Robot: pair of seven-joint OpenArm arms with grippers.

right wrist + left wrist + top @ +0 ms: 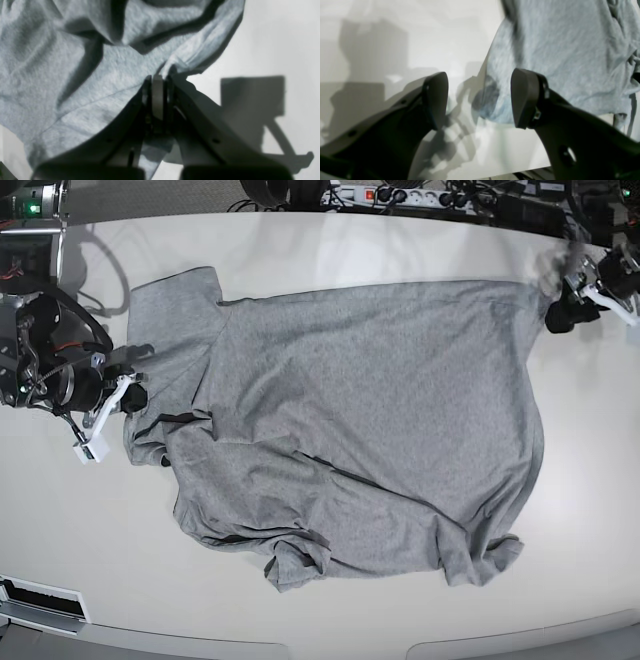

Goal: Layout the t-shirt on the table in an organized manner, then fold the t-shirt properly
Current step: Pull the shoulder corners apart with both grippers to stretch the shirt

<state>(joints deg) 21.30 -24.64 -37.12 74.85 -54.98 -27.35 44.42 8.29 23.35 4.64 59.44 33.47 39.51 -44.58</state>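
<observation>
While the t-shirt (380, 420) sprawls crumpled across the table (320, 250), its length running arm to arm, the right gripper (158, 82) pinches its bunched shoulder; opposite, the left gripper (480, 100) gapes wide, empty, beside the far corner.

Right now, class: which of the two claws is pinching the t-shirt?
The right claw, shut on the t-shirt at its shoulder; the left claw stands open, holding nothing.

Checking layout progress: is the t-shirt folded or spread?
Spread, not folded: the t-shirt covers the table only roughly, with one end and its lower edge rumpled and overlapping.
</observation>
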